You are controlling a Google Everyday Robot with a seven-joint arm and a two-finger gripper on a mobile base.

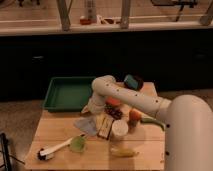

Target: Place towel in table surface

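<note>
— Where is the towel sitting?
— It is lying as a pale grey-blue crumpled patch on the wooden table, just in front of the green tray's near right corner, outside the tray.

— And the gripper?
— It is hanging between that tray corner and the towel, pointing down, right at the towel's far edge. I cannot tell whether it is gripping the cloth or is spread wide; it is reading as one pale lump there. The white arm is reaching in from the right, with its elbow bending beside the tray's right rim.

— What is lying around it?
— A yellowish packet is touching the towel on the side away from the tray. Further right of the tray a white cup and an orange bottle are standing close together. Well in front of the tray a brush with a white handle is lying at a slant, its end by a small green cup, and a banana is resting near the table's front edge. A teal object is sitting level with the tray's far rim, off to its right
</note>
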